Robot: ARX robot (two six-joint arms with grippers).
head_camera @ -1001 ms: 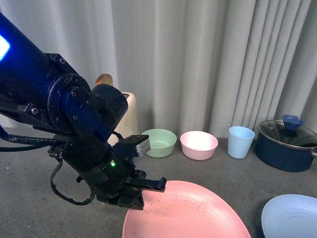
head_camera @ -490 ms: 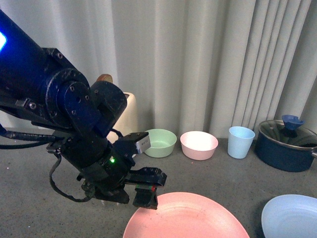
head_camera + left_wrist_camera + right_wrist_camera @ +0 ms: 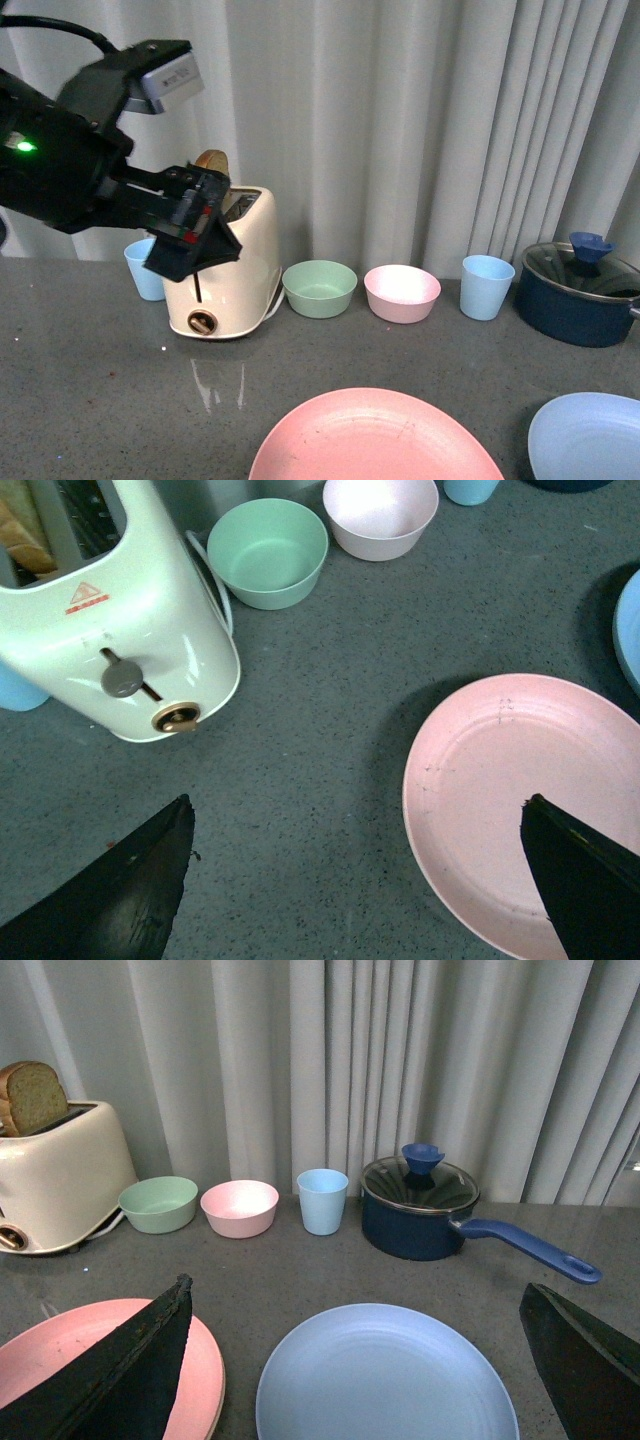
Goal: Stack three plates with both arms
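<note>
Jaws of the left gripper (image 3: pixel 350 895) are spread wide with nothing between them. In the left wrist view its two black fingertips (image 3: pixel 130 890) sit well apart, one above bare grey counter (image 3: pixel 300 780) and the other above the pink plate (image 3: pixel 500 770). In the front view the left arm (image 3: pixel 70 160) is held high at the far left, clear of the counter, with a green light lit on its body. Below it, the left cup (image 3: pixel 143 268), pale blue, stands just behind the cream toaster (image 3: pixel 235 285), which holds a bread slice (image 3: pixel 211 160) upright in one slot. A row along the grey curtain (image 3: pixel 400 120) follows to the right: green bowl (image 3: pixel 319 288), pink bowl (image 3: pixel 401 292), then the right cup (image 3: pixel 487 286), pale blue, each near the next but apart. The pink plate lies flat on the counter at the near edge, in front of the two bowls. The dark blue saucepan (image 3: pixel 575 305) with a glass lid (image 3: pixel 580 262) stands at the far right of the row, its handle pointing right. The blue plate (image 3: pixel 590 435) lies flat in front of the saucepan, just beside the pink plate, with a narrow gap between their rims. Jaws of the right gripper (image 3: pixel 350 1370) are likewise spread and hold nothing, and the blue plate lies below the gap.
</note>
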